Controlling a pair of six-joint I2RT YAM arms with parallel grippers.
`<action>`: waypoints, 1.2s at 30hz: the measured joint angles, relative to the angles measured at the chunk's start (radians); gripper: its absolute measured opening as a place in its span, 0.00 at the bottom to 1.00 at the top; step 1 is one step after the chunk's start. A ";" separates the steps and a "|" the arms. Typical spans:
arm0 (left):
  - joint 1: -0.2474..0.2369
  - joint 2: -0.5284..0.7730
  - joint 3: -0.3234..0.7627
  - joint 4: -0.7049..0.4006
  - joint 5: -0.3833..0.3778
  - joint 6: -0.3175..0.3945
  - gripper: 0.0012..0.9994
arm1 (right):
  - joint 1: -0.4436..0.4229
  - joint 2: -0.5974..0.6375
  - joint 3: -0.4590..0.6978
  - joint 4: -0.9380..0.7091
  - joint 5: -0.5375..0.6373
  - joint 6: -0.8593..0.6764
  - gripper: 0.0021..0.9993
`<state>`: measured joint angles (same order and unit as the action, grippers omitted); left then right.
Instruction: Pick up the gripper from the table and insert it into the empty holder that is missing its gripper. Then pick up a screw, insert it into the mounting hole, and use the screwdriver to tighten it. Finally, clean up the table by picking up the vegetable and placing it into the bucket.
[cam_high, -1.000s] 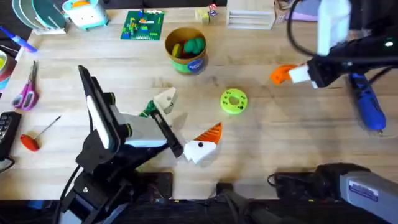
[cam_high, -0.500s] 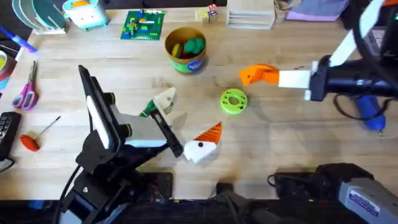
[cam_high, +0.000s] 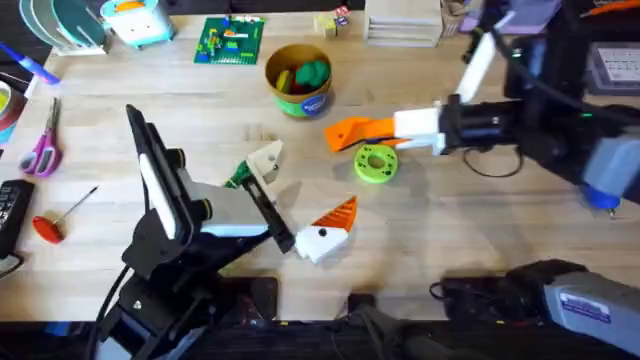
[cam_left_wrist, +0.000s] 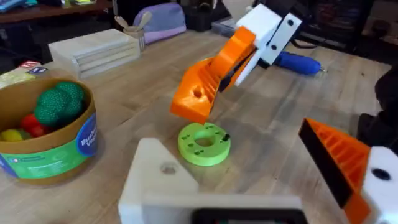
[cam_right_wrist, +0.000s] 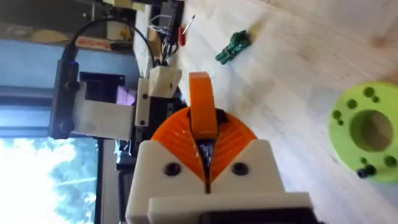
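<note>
Carried leftward since earlier, the gripper (cam_high: 352, 132) sits pinched in the right fingers (cam_high: 385, 128) above the desk (cam_high: 450, 230), mid-insertion step, next needing alignment with the holder (cam_high: 266, 160) at left.

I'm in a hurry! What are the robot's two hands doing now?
Left gripper: open, holding nothing.
Right gripper: shut on the loose orange gripper.
</note>
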<state>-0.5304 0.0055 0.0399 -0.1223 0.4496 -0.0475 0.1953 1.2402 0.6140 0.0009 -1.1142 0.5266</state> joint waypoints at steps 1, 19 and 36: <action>0.000 0.000 0.000 0.000 0.000 0.000 0.99 | 0.030 0.033 -0.001 0.061 -0.014 0.037 0.01; 0.000 0.000 0.000 0.000 0.000 0.000 0.99 | 0.166 0.252 -0.002 0.438 -0.137 0.454 0.01; 0.001 0.000 0.000 0.000 -0.011 -0.003 0.99 | 0.196 0.252 -0.002 0.560 -0.129 0.594 0.01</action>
<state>-0.5297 0.0052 0.0399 -0.1226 0.4385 -0.0506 0.3916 1.4925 0.6125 0.5610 -1.2427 1.1206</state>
